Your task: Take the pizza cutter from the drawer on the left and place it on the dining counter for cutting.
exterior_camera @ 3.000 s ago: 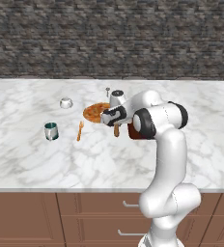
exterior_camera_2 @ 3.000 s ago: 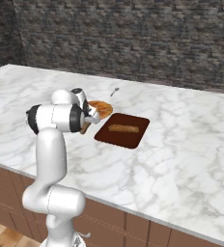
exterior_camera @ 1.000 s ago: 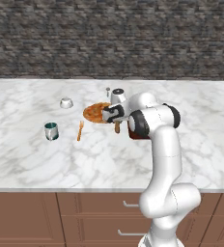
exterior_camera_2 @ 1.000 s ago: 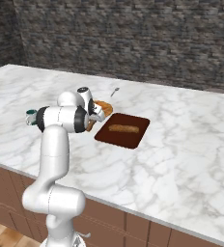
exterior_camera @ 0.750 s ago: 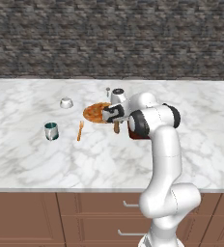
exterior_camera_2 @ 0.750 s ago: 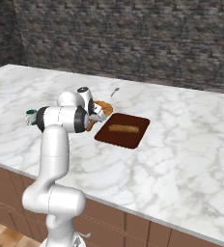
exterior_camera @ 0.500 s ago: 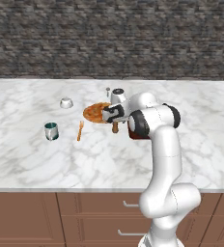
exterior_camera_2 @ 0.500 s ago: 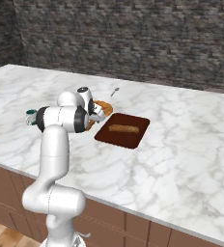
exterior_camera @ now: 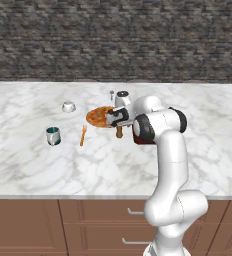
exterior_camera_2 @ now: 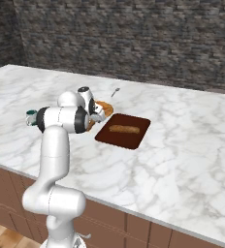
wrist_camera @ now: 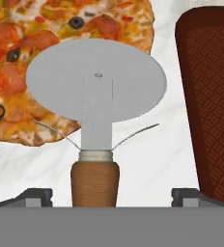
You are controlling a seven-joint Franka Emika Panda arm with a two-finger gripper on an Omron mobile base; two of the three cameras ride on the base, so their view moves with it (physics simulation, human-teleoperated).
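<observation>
Pizza cutter (wrist_camera: 95, 116) lies on the dining counter (exterior_camera: 33, 155), its wheel blade overlapping the edge of the pizza (wrist_camera: 41, 58) and its brown handle pointing back between the fingertips. Going left to right in the left base view: a small teal cup (exterior_camera: 53, 135), a white bowl (exterior_camera: 68, 106), the thin orange fork (exterior_camera: 82, 135), the pizza on the marble, then the gripper (exterior_camera: 119, 120) low over the cutter, with the dark brown tray (exterior_camera_2: 122, 130) just beyond on the right. A second ago the jaws were pinched on the handle; now they stand spread wide, each tip well clear of the wood on either side in the hand view. That release suggests the placing step is done: the cutter rests on the marble beside the pizza, ready for cutting, and what remains is probably only to lift the hand away without nudging the handle.
</observation>
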